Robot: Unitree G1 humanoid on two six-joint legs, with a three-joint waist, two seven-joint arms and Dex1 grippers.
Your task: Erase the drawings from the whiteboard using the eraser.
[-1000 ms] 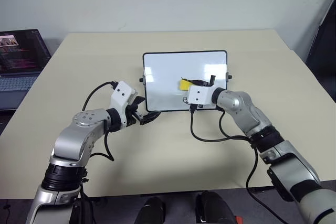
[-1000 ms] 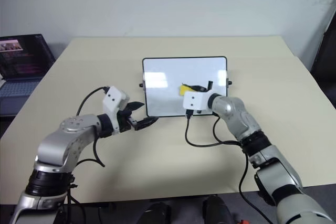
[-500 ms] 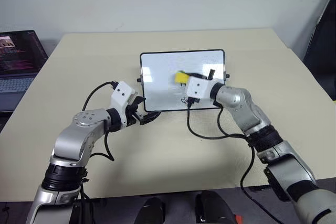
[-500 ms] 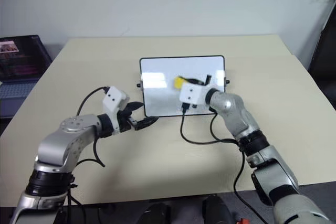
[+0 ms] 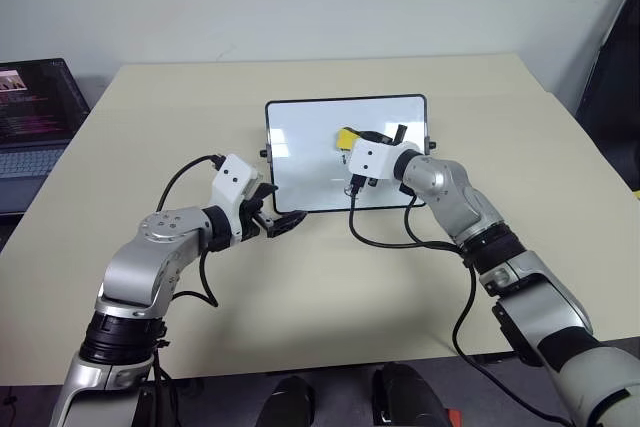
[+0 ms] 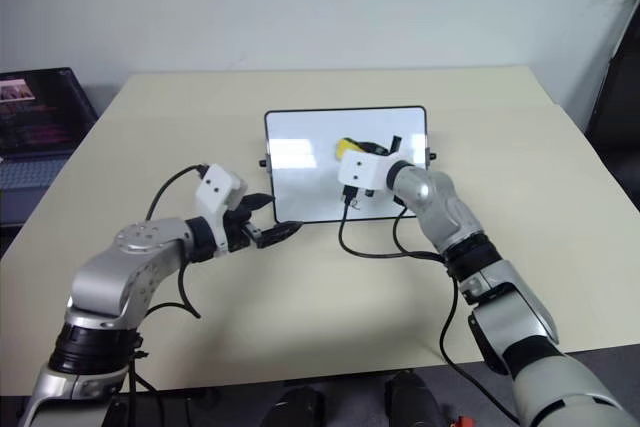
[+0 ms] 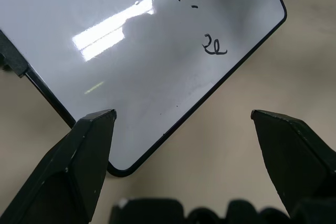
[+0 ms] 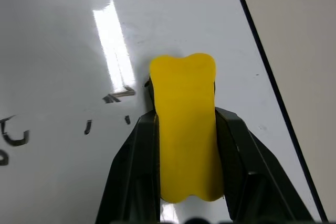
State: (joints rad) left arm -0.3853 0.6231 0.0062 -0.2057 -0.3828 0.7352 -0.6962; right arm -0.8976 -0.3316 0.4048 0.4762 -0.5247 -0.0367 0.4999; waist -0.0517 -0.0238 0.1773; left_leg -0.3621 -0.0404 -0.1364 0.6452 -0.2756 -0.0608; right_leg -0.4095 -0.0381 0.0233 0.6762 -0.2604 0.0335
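Currently the whiteboard point(image 5: 300, 152) stands upright on the beige surface point(image 5: 330, 287), near its middle. The right claw point(image 8: 184, 129) is pinching the eraser point(image 8: 184, 124) between its two black fingers, with the yellow block held over the upper middle part of the board. The drawings point(image 7: 214, 47), thin black scribbles, show on the white face beside the eraser. The left claw point(image 7: 184, 129) is spread wide at the board's lower left corner, gripping nothing. A laptop point(image 5: 35, 117) sits at the left.
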